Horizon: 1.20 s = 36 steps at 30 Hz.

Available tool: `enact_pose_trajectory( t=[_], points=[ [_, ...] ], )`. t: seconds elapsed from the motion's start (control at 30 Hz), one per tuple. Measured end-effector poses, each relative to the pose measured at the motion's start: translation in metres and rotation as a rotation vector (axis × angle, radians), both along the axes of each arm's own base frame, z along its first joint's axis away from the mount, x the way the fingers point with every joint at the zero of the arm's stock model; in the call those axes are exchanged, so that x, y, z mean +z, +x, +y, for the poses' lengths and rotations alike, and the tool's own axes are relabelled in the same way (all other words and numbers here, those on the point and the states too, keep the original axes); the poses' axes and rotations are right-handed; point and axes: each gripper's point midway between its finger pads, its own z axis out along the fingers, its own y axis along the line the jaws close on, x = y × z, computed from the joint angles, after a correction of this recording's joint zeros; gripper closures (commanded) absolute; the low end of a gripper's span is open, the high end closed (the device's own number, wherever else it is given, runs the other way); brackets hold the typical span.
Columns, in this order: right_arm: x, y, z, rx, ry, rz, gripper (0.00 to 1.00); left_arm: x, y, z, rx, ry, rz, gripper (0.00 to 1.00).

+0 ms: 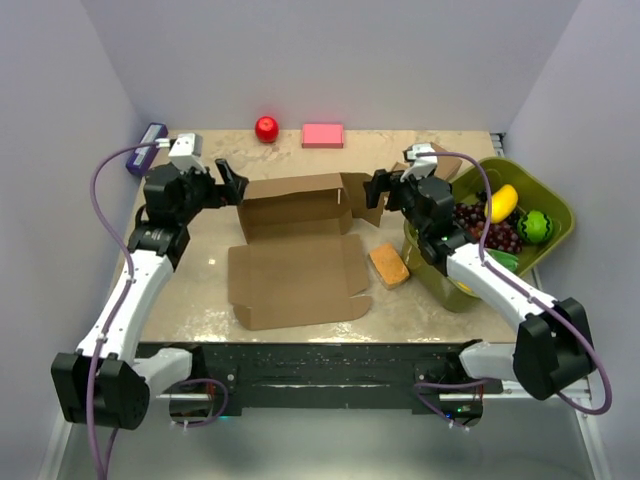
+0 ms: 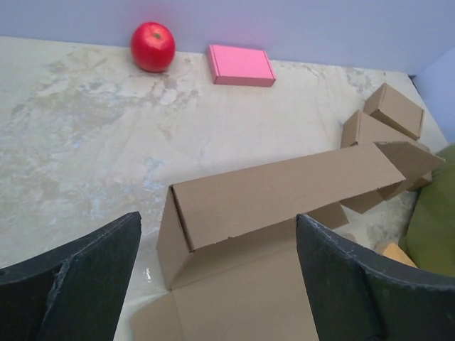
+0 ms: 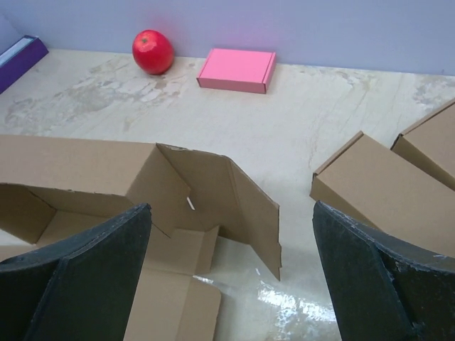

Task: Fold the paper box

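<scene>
1. Arm bases (image 1: 95,385) sat along the tabletop's (image 1: 190,300) near edge. Mid-tabletop lay the paper box (image 1: 295,270), base flat, far wall raised. Left claw (image 1: 232,183) and right claw (image 1: 375,188) hung at that wall's two ends, both spread wide, gripping nothing.
2. Left wrist: black fingers (image 2: 71,284) gaped over the box's near corner; an apple (image 2: 152,46) and a pink box (image 2: 240,65) lay beyond.
3. Right wrist: fingers (image 3: 71,277) stood wide apart, empty, before an upright side flap; a small brown box (image 3: 377,188) sat rightward.
</scene>
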Motion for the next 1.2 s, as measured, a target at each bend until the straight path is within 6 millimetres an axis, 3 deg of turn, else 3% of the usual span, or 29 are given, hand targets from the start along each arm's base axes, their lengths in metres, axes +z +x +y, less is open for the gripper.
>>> enact_pose_trajectory(
  t=[0.17,0.27,0.43,0.57,0.67,0.87,1.2],
  points=[
    [-0.014,0.004,0.007,0.000,0.021,0.084,0.05,-0.036,0.011,-0.007,-0.042,-0.005,0.104,0.08],
    [-0.011,0.011,0.017,-0.001,0.056,0.138,0.07,-0.043,0.013,-0.006,-0.041,-0.005,0.119,0.07],
    [0.027,0.015,0.050,0.043,0.208,0.185,0.08,-0.047,0.011,-0.003,-0.036,-0.008,0.113,0.07],
    [0.038,0.015,0.067,0.067,0.278,0.229,0.10,-0.049,0.011,-0.002,-0.035,-0.008,0.118,0.07],
    [0.023,0.021,0.074,0.053,0.279,0.293,0.11,-0.048,0.009,0.000,-0.028,-0.004,0.112,0.09],
    [-0.031,0.019,0.077,0.022,0.249,0.456,0.13,-0.052,0.003,0.006,-0.007,0.018,0.114,0.13],
    [-0.046,0.017,0.092,0.070,0.291,0.522,0.14,-0.061,0.004,0.007,-0.020,0.015,0.137,0.24]
  ],
)
